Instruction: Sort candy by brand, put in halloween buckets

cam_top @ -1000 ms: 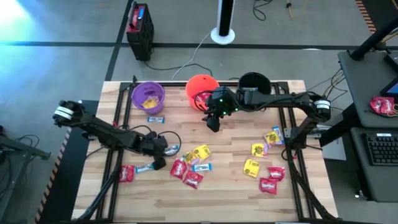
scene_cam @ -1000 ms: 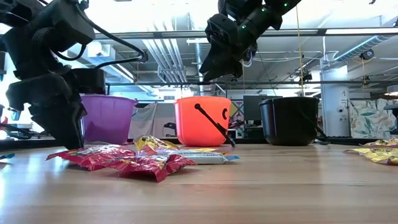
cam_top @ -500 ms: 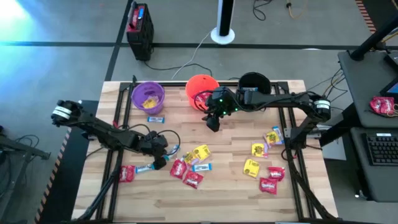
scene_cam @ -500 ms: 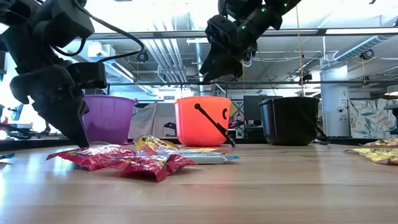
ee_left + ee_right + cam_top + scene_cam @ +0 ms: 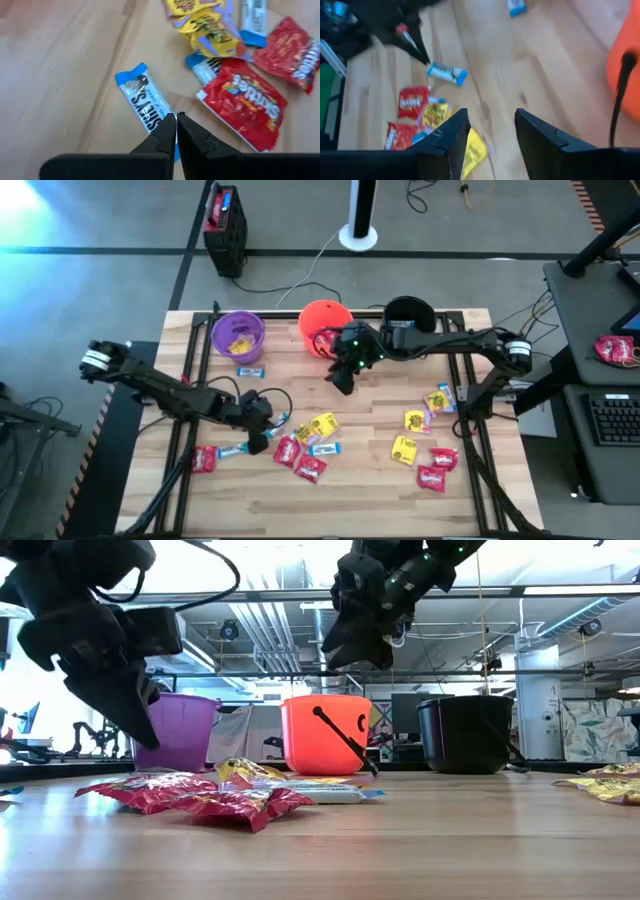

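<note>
**Left gripper closed and empty above a blue-and-white packet; right gripper apart beside the orange pail**

While the left arm stretches low across the wooden tabletop [image 5: 360, 490] from its left edge, the left gripper [image 5: 176, 119] points steeply down with its two dark fingers pressed together on nothing, tips raised just above a blue-and-white wrapped candy packet [image 5: 147, 102] that lies flat on the wood. Just beside that packet sit a red flat packet [image 5: 243, 107] and crumpled yellow packets [image 5: 207, 27], part of a loose cluster near the tabletop's middle. More red and yellow packets [image 5: 425, 450] lie scattered toward the right side.

Farther back, the right arm reaches in from the right, elbow high, and the right gripper [image 5: 490, 132] hangs tilted downward, fingers moderately apart and empty, just in front of the orange round plastic pail with a thin black handle [image 5: 322, 325]. Left of it stands the purple plastic pail [image 5: 238, 335] with yellow candy inside; right of it, the black plastic pail [image 5: 408, 312].
</note>
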Controlling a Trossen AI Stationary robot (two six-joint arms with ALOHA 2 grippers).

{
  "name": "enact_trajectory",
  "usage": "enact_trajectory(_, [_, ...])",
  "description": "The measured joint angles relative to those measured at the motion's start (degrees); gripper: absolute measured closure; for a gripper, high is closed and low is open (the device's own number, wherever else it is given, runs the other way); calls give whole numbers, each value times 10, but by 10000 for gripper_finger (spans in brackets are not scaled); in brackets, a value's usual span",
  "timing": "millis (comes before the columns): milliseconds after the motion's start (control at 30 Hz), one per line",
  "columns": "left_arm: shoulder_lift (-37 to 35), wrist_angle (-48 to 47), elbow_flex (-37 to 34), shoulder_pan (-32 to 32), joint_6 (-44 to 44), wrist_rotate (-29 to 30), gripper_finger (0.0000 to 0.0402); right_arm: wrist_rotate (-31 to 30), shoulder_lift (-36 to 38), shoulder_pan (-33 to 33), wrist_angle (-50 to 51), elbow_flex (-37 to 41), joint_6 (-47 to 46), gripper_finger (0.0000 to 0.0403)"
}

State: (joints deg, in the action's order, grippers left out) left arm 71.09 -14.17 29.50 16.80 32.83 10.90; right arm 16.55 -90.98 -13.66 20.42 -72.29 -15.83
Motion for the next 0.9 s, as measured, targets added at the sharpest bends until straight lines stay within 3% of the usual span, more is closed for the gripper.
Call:
enact_trajectory(133, [-10, -4, -1, 0, -6, -10, 401, -1, -1, 0, 3, 25, -13, 271])
enact_trajectory(233, [-11, -14, -1, 0, 47, -16, 401, -1, -1, 0, 1, 36, -25, 283])
enact_trajectory(367, [2, -78, 14, 6, 91, -97, 384, 0, -1, 2, 2, 42, -30, 293])
enact_trajectory(433, [9, -93, 20, 12, 93, -104, 364, -1, 0, 2, 0, 42, -27, 296])
enact_trajectory(633, [38, -94, 24, 21, 96, -66, 279, -1, 0, 1, -2, 42, -6, 297])
enact_trajectory(733, [48, -92, 24, 36, 48, -57, 242, -20, 0, 2, -2, 42, 1, 294])
enact_trajectory(900, [53, -92, 26, 48, -35, 34, 212, -33, 0, 1, -2, 44, 8, 297])
